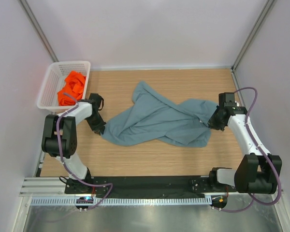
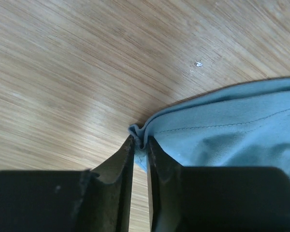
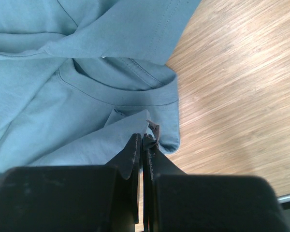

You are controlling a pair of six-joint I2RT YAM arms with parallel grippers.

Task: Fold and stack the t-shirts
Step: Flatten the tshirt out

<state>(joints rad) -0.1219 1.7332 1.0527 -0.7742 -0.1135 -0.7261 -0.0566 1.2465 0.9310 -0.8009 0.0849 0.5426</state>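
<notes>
Wood-grain table inside a white-walled enclosure forms the work surface. The grey-blue t-shirt lies at the table centre, between the two arms. It is crumpled and twisted, with raised ridges and overlapped layers, so no part of it is laid flat. The left gripper is pinching the shirt's left end, its fingers pressed together on a small gathered fold of hemmed cloth just above the wood. The right gripper is clamped on a thin edge of cloth at the shirt's right end, close to a curved stitched band that appears to be the neckline. The orange t-shirt sits bunched in the white basket at the far left corner, with neither arm touching it. Assessment: the task is at an early stage. No fold has been made and no stack exists. With both ends gripped, the step in hand is probably spreading the grey-blue shirt flat. Remaining work is to flatten and fold that shirt, remove the orange shirt from the basket, fold it, and stack the two.
</notes>
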